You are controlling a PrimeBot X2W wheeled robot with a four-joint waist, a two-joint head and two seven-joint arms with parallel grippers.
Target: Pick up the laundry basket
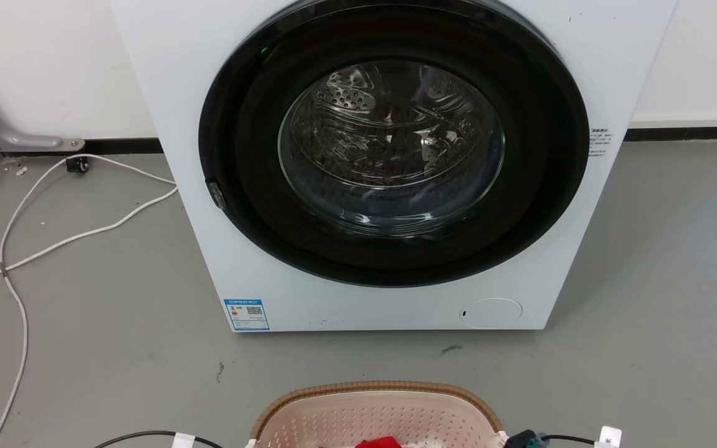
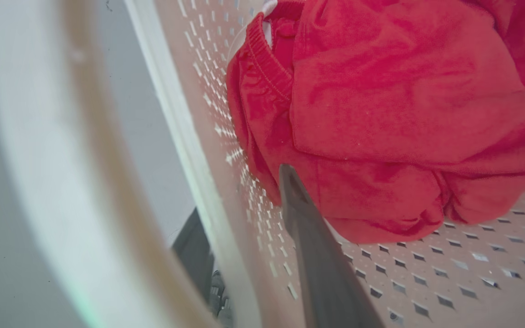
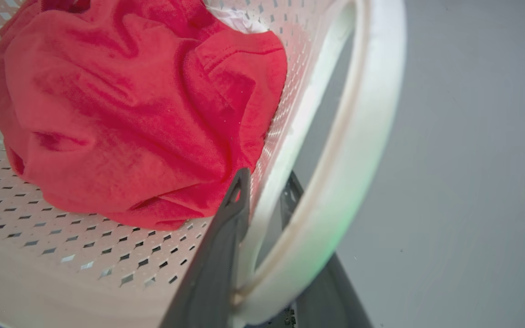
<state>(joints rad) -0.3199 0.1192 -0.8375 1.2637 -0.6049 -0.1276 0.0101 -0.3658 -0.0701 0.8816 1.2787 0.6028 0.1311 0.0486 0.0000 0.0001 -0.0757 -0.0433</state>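
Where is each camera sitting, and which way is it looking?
Head view: on the head, looking forward and down at the washing machine and the laundry basket; its cables cross the bottom edge.
Left wrist view: on the left wrist, looking along the left gripper, fingers astride the basket's wall.
Right wrist view: likewise, along the right gripper.
Both wrist views share the red cloth inside the basket.

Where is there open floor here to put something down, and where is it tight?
Free: grey floor between washing machine and laundry basket, and right of the machine. Left of it, white cables cross the floor. Tight: inside the basket, where a red garment sits bunched.
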